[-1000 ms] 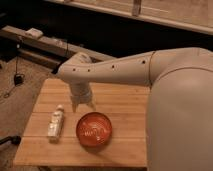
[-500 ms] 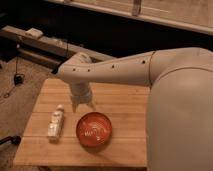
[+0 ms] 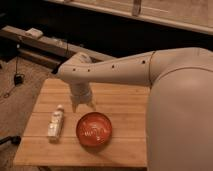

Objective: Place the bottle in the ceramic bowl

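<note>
Glossy red-orange ceramic catches my eye first: the ceramic bowl (image 3: 94, 129), round and shallow with faint white marks inside, sits near the front of the slatted wooden tabletop (image 3: 125, 107). Beside it, apart from its rim, the bottle (image 3: 56, 123) lies on its side, small, whitish and translucent, narrow neck pointing away. Just behind and between the two hangs the gripper (image 3: 83, 106), jaws spread and empty, pointing down over the wood. I judge the reach for the bottle has not begun. Next, the smooth pale arm (image 3: 115, 70) must shift across, drop over the bottle's body and pinch it.
</note>
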Controlling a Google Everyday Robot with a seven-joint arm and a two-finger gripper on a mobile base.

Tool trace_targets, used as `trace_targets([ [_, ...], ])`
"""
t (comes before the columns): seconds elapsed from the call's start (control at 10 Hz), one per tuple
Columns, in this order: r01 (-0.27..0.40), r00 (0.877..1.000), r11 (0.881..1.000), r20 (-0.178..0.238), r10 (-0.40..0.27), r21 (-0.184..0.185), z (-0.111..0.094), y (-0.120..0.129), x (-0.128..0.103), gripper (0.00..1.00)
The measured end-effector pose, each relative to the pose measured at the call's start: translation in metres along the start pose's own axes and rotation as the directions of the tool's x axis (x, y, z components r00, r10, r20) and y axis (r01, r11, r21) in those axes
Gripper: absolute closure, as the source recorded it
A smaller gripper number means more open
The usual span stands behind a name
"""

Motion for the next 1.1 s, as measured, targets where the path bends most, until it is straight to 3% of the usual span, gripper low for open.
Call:
trace_targets([
  [0.9, 0.0, 1.0, 1.0, 0.0, 0.0, 0.0, 0.0, 0.0, 0.0, 0.35],
  [1.1, 0.038, 0.999, 0.999, 0.015, -0.038, -0.019, 0.001, 0.01, -0.006, 0.35],
])
